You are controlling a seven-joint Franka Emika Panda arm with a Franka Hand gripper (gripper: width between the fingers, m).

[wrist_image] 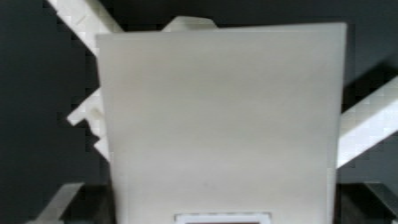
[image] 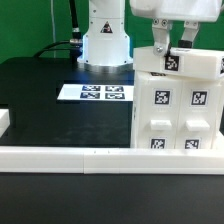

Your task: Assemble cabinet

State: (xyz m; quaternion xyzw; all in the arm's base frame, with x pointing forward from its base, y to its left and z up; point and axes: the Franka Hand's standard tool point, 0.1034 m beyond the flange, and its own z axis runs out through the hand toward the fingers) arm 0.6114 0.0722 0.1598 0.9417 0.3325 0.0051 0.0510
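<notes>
While the cabinet (image: 177, 100) stands upright at the exterior view's right, just behind the long low white rail (image: 100, 158), the gripper (image: 172, 45) sits directly above it, its fingers (image: 158, 44) reaching down to a small tagged white panel (image: 172, 61) on top. The jaws clamp that panel. Farther left, the marker board (image: 98, 93) lies flat on the black table (image: 40, 95). One broad pale panel (wrist_image: 217, 120) fills the blurred wrist view.
</notes>
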